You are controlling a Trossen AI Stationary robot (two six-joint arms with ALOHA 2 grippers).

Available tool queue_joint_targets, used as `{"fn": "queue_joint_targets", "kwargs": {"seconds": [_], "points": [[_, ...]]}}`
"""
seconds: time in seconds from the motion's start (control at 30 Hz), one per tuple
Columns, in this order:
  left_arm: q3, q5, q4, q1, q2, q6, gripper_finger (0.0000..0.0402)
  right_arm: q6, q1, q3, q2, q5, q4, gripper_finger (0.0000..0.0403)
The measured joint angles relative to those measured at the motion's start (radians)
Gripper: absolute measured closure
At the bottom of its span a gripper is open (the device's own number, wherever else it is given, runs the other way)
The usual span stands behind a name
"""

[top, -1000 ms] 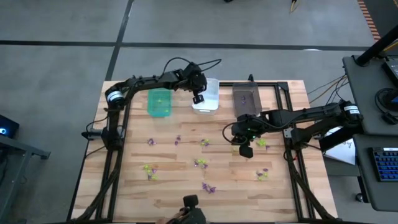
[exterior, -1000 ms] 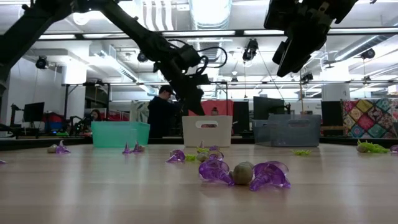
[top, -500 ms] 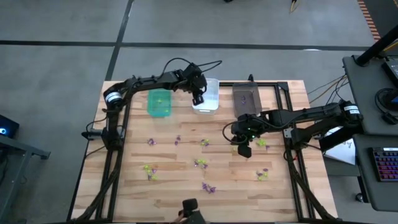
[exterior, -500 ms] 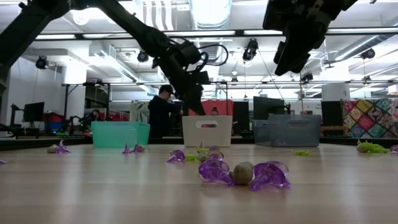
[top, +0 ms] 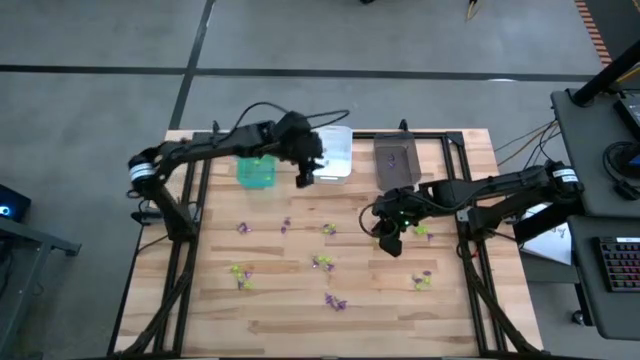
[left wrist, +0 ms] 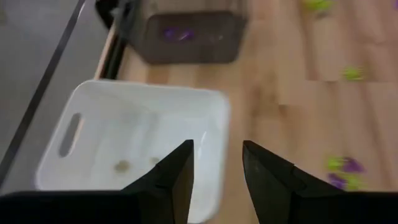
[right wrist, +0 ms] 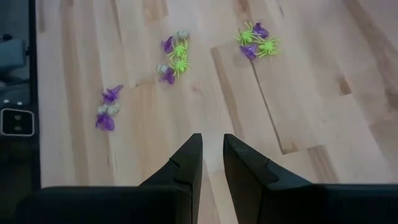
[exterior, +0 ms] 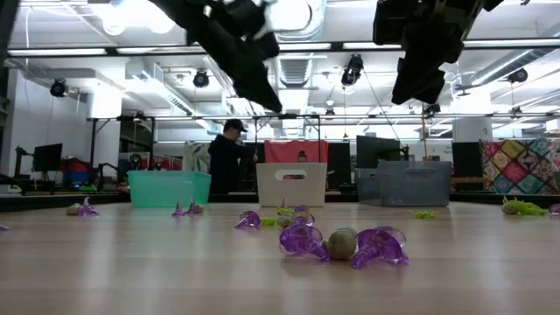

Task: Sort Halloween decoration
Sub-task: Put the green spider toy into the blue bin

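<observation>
My left tool (top: 304, 177) hangs open and empty just beside the white bin (top: 333, 152). Right tool (top: 390, 238), narrowly parted, holds nothing. Trinkets (top: 324, 263) lie scattered on the worktop (top: 280, 300); I should descend squarely over one cluster.

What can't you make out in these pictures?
- Green bin contents: high view, too small; low view, wall hides them.
- Two small things in the white bin: left wrist view, blurred.
- Grey bin contents: high view, too small.
- Both grippers: low view, cut off by top edge.
</observation>
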Motion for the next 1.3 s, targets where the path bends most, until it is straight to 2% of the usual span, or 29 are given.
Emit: {"fn": "queue_joint_targets", "kwargs": {"seconds": [0.13, 0.33, 0.57, 0.77, 1.03, 1.17, 1.3], "points": [[-0.131, -0.012, 0.07, -0.071, -0.13, -0.06, 0.0286, 0.048, 0.045, 0.0, 0.0, 0.066, -0.005, 0.0346], [-0.33, -0.14, 0.221, -0.197, -0.298, -0.17, 0.0286, 0.145, 0.098, -0.001, 0.0, 0.161, -0.004, 0.0346], [-0.515, -0.29, 0.47, -0.35, -0.368, -0.242, 0.0286, 0.276, 0.115, -0.041, 0.0, 0.217, -0.005, 0.0346], [-0.622, -0.324, 0.737, -0.431, -0.336, -0.261, 0.0286, 0.43, 0.115, -0.103, 0.0, 0.258, -0.006, 0.0346], [-0.615, -0.325, 0.938, -0.447, -0.196, -0.282, 0.0286, 0.564, 0.117, -0.173, 0.018, 0.285, -0.005, 0.0346], [-0.581, -0.324, 0.962, -0.449, -0.13, -0.284, 0.0286, 0.533, 0.118, -0.201, 0.033, 0.298, 0.008, 0.0346], [-0.561, -0.324, 0.965, -0.449, -0.096, -0.284, 0.0286, 0.348, 0.13, -0.218, 0.05, 0.341, 0.063, 0.0343]]}}
